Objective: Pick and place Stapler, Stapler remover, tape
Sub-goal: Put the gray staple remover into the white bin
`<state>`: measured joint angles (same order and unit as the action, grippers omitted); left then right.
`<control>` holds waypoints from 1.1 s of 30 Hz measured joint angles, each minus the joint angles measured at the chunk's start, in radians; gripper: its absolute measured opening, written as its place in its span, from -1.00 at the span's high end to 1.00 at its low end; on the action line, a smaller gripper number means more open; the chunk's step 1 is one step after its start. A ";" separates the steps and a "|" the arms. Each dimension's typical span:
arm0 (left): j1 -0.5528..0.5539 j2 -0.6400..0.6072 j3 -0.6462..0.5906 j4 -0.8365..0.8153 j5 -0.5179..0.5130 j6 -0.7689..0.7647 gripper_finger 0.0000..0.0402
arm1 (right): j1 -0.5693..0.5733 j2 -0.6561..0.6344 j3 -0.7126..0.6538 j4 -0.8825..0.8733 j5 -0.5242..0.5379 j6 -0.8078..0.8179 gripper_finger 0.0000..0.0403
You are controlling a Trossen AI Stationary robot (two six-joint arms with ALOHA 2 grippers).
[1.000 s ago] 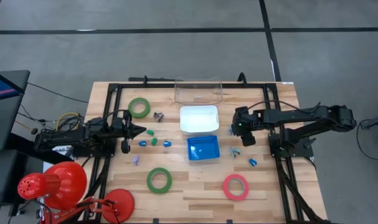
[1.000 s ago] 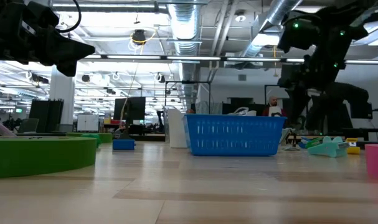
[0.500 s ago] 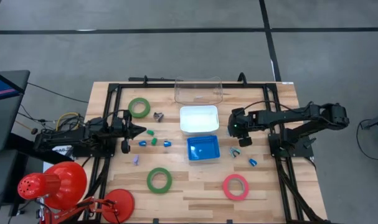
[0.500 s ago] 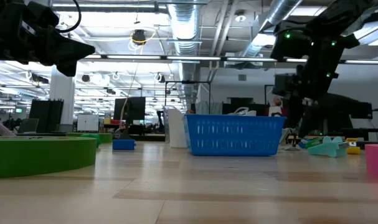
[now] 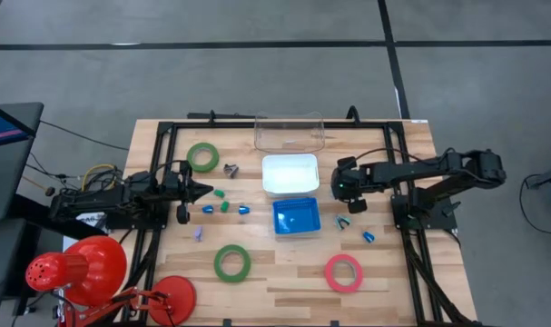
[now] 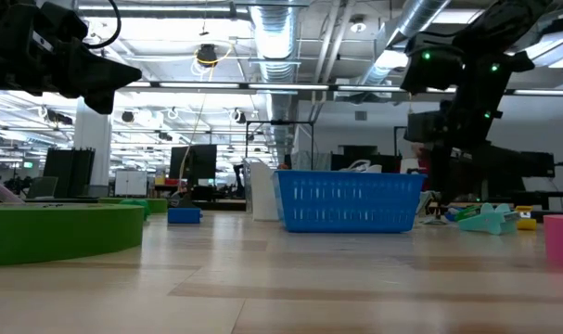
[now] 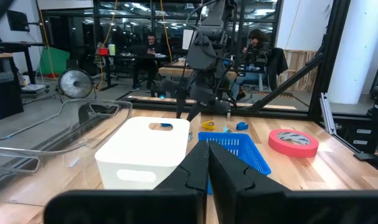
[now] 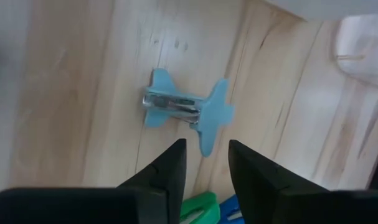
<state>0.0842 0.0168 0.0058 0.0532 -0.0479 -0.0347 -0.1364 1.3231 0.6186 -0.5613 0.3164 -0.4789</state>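
Observation:
A light-blue staple remover [image 8: 187, 109] lies flat on the wood. My right gripper [image 8: 204, 163] hangs open above it, fingers pointing down, touching nothing; in the high view it [image 5: 341, 188] is just right of the white bin. My left gripper [image 5: 202, 191] waits shut and empty at the table's left, level above the wood. Small blue and green staplers [image 5: 225, 208] lie in front of it. Tape rings lie flat: green [image 5: 202, 156], green [image 5: 231, 262], pink-red [image 5: 343, 272]. A grey staple remover [image 5: 231, 169] rests near the far green ring.
Three containers stand mid-table: a clear bin [image 5: 289, 133], a white bin [image 5: 289, 173], a blue basket [image 5: 296, 216]. A teal piece [image 5: 343, 221] and a blue piece [image 5: 368, 237] lie right of the basket, a purple one [image 5: 198, 233] to its left. A red lamp [image 5: 80, 271] stands at the near-left corner.
My right gripper has moved a short way toward the table's left edge, closer to the white bin, and is closing. Nothing on the table has moved.

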 joint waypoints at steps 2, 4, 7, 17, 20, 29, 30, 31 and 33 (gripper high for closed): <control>0.000 0.000 0.000 0.000 0.000 0.000 0.98 | 0.000 -0.008 0.003 0.002 0.000 0.000 0.45; 0.000 0.000 0.000 0.000 0.000 0.000 0.98 | 0.000 -0.010 0.003 0.001 0.000 0.000 0.45; 0.000 0.000 0.000 0.000 0.000 0.000 0.98 | 0.000 -0.010 0.003 -0.005 -0.001 0.000 0.45; 0.000 0.000 0.000 0.000 0.000 0.000 0.98 | 0.000 -0.010 0.003 -0.006 -0.003 0.000 0.65; 0.000 0.000 0.000 0.000 0.000 0.000 0.98 | 0.000 -0.010 0.003 -0.006 -0.005 0.000 0.72; 0.000 0.000 0.000 0.000 0.000 0.000 0.98 | -0.001 -0.010 0.003 -0.006 -0.019 0.001 0.93; 0.000 0.000 0.000 0.000 0.000 0.000 0.98 | -0.001 -0.010 0.003 -0.006 -0.027 0.001 0.96; 0.000 0.000 0.000 0.000 0.000 0.000 0.98 | -0.001 -0.010 0.003 -0.006 -0.029 0.001 0.98; 0.000 0.000 0.000 0.000 0.000 0.000 0.98 | -0.001 -0.010 0.003 -0.006 -0.031 0.001 0.98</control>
<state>0.0844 0.0167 0.0058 0.0532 -0.0479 -0.0347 -0.1371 1.3132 0.6220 -0.5678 0.2858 -0.4782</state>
